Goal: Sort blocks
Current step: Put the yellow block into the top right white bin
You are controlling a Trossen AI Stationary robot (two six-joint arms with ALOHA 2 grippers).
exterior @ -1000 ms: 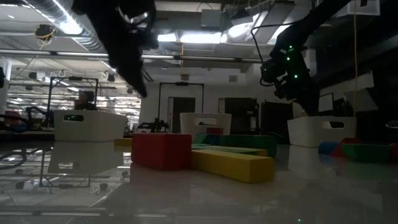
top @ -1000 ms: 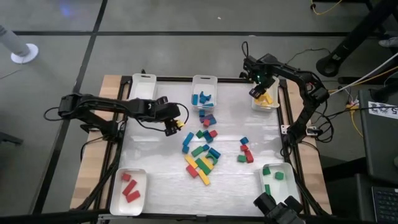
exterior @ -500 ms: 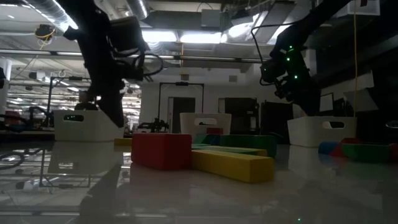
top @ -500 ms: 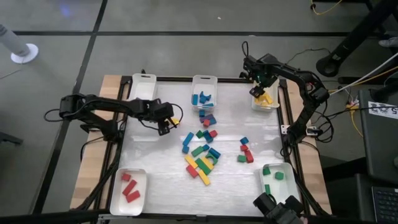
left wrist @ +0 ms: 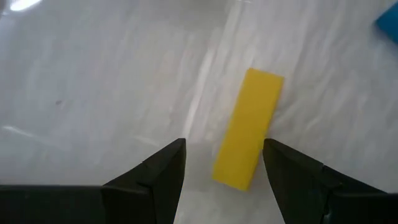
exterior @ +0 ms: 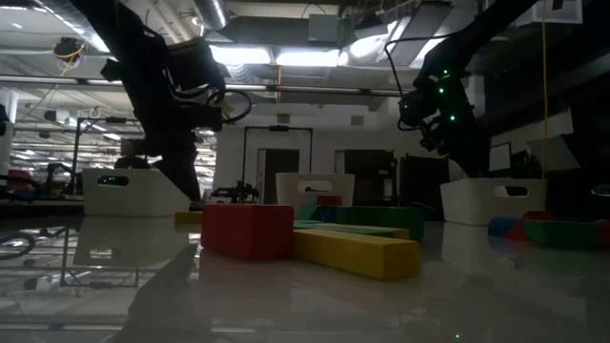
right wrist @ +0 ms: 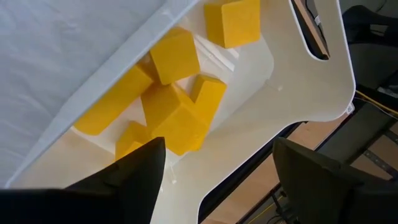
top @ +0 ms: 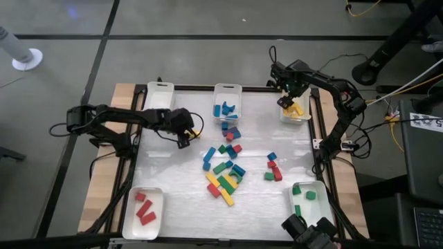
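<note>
Blocks [top: 225,174] of red, blue, green and yellow lie loose in a cluster at mid-table, with a smaller group of red, blue and green ones [top: 273,167] just to its right and a few more below the top-centre tray. You see the left gripper [top: 188,135] low over the table, left of the cluster, fingers [left wrist: 155,174] spread wide on either side of one yellow bar [left wrist: 249,127] that lies flat on the surface; no other block crowds it. You find the right gripper [top: 287,97] above the top-right tray [right wrist: 298,93], jaws wide and empty, with yellow blocks [right wrist: 177,102] heaped inside that tray beneath it. The table [top: 173,187] has a glossy white top in a dark frame; from the low view you look across it into a large room with ceiling strip lights and pipework. Check the other white trays: the top-centre tray [top: 228,88] holds blue blocks, the bottom-left tray [top: 131,214] holds red blocks, the bottom-right tray [top: 318,200] holds green blocks, and the top-left tray [top: 159,90] shows no contents you can make out.
</note>
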